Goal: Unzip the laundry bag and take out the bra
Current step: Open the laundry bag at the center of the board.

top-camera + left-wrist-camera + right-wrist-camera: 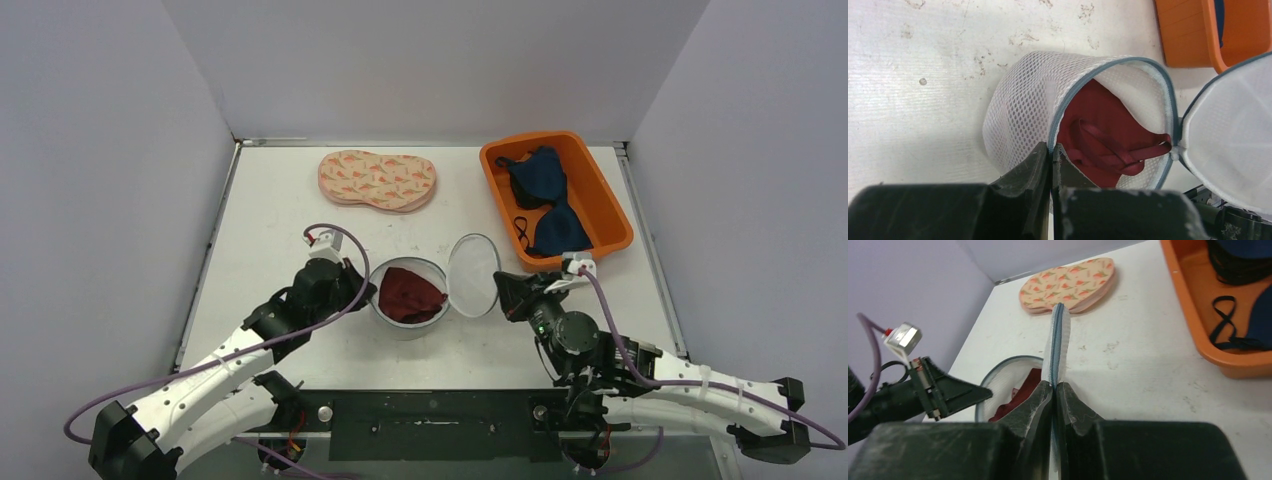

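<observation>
The white mesh laundry bag (392, 312) stands open at the table's middle, its round lid (473, 275) flipped out to the right. A dark red bra (410, 293) lies inside; it also shows in the left wrist view (1103, 135). My left gripper (356, 290) is shut on the bag's grey-trimmed rim (1068, 97) at its left side, as the left wrist view (1052, 150) shows. My right gripper (503, 293) is shut on the lid's edge (1057, 337), holding it on edge, as the right wrist view (1053, 386) shows.
An orange bin (604, 205) with dark blue bras (545, 190) stands at the back right, close to my right arm. A flat peach patterned pouch (378, 179) lies at the back centre. Grey walls close in the table on three sides.
</observation>
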